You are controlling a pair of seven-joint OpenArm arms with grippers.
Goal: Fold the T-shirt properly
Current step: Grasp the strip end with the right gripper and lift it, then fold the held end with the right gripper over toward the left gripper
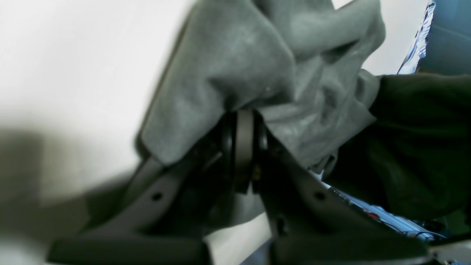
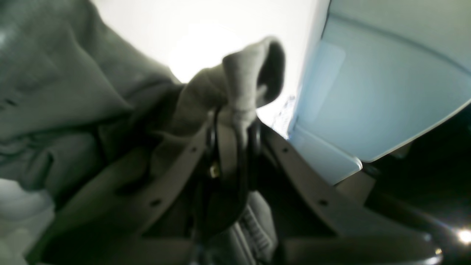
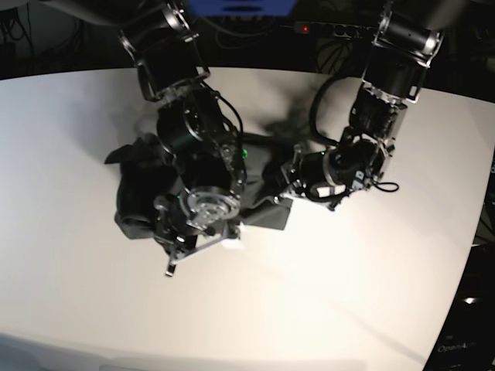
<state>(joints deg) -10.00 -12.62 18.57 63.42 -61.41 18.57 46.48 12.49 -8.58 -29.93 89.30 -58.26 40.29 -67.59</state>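
The T-shirt (image 3: 138, 195) is a dark grey bunch left of the table's middle, and a strip of it (image 3: 267, 215) reaches toward the arm on the right of the base view. In the left wrist view, my left gripper (image 1: 244, 117) is shut on a wrinkled fold of the T-shirt (image 1: 235, 66), which rises above the fingertips. In the right wrist view, my right gripper (image 2: 235, 117) is shut on a rolled edge of the T-shirt (image 2: 243, 70), with more cloth hanging to the left. The wrists are well apart, the left one low at the cloth and the right one higher.
The white table (image 3: 348, 294) spreads around the cloth, with its curved edge at the front and right. A power strip (image 3: 332, 29) and cables lie beyond the back edge. A pale blue panel (image 2: 368, 92) fills the right of the right wrist view.
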